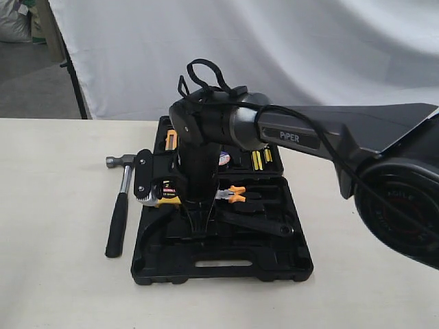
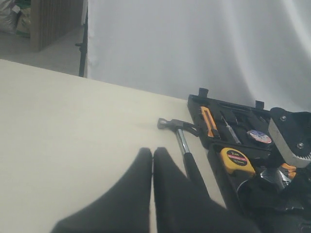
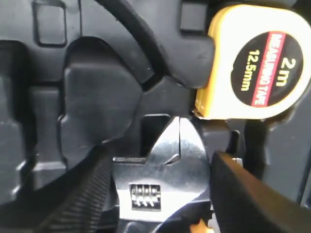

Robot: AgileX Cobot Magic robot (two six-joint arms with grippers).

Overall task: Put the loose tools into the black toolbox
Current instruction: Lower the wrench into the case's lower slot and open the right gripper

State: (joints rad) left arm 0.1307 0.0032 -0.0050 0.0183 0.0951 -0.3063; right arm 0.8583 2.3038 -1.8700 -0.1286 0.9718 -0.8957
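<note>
The right pincer [image 3: 163,162] was clamped on the silver head of the adjustable wrench [image 3: 160,189], a finger pressed to each flank, low over the moulded recesses of the open black toolbox [image 1: 226,264]. Whether the tool had seated in its slot could not be told. Just beyond the fingertips sat the yellow tape measure [image 3: 252,63], the wrench's own jaws pointing at it. The wrench looked stiff, dense and plated smooth, so a hold on the head alone probably left the handle free to swing. The flat neck below the head seemed the surer place. Out to the pincer's side, past the tape measure and off the case, the claw hammer [image 1: 118,212] lay on the table [image 1: 55,274]. It is likely head-heavy and best taken on the shaft close to the steel. The tape roll [image 2: 259,136], light and easily pinched, lay in the far half of the case behind the pincer. The left pincer [image 2: 153,194] was closed on nothing, well clear of the case
</note>
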